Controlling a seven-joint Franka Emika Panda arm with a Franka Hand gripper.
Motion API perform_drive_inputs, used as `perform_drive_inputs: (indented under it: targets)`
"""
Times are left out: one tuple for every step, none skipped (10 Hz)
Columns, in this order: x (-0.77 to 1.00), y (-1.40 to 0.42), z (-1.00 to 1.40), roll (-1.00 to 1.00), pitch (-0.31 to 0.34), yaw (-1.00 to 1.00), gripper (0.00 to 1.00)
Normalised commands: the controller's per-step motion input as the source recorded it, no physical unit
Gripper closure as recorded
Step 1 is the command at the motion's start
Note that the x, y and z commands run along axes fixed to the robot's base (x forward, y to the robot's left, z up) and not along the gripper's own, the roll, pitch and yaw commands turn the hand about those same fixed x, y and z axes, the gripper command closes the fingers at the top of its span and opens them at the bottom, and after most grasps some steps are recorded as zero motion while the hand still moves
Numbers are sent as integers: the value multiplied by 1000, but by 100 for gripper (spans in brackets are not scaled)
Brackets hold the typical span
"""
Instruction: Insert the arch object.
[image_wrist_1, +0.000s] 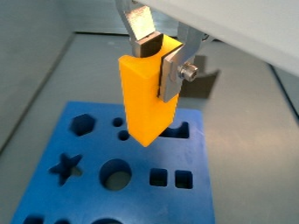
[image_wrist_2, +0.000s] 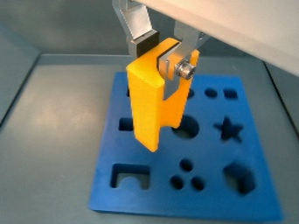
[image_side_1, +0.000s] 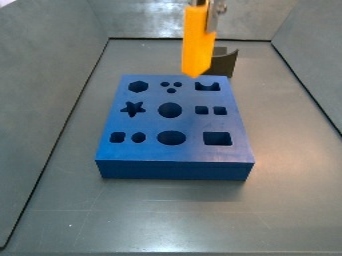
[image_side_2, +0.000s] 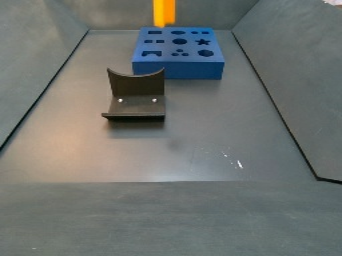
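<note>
1. The gripper (image_wrist_1: 162, 54) is clamped on the upper end of the arch (image_wrist_1: 149, 96), silver fingers (image_wrist_2: 173, 68) pressing its sides.
2. The arch hangs upright in the air above the blue board (image_side_1: 174, 128), over its far edge in a side view.
3. The board's shaped holes are empty.
4. The dark fixture (image_side_2: 135, 95) stands well apart from the board.

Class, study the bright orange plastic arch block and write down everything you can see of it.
The bright orange plastic arch block is elongated, smooth and matt-looking. It hangs upright, long axis vertical, clamped near its upper end between the silver fingers of the gripper. Its lower end is above the blue board with shaped holes, not yet in any hole. Only the fingers appear to touch it. Its notch is clearly visible in the second wrist view.
</note>
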Motion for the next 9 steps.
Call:
perform_drive_inputs:
  targets:
    - [186, 91, -411, 0, 0, -997, 100]
    - [151, 66, -394, -7, 0, -1000, 100]
    - [94, 23, -371, -10, 0, -1000, 100]
    - [54, 0, -357, -9, 0, -1000, 100]
    - [29, 0, -337, -6, 0, -1000, 100]
    - [34, 0, -320, -14, 0, -1000, 100]
    - [29, 0, -326, -11, 0, -1000, 100]
    - [29, 0, -220, -7, 0, -1000, 100]
    - [100, 17, -11, -13, 0, -1000, 100]
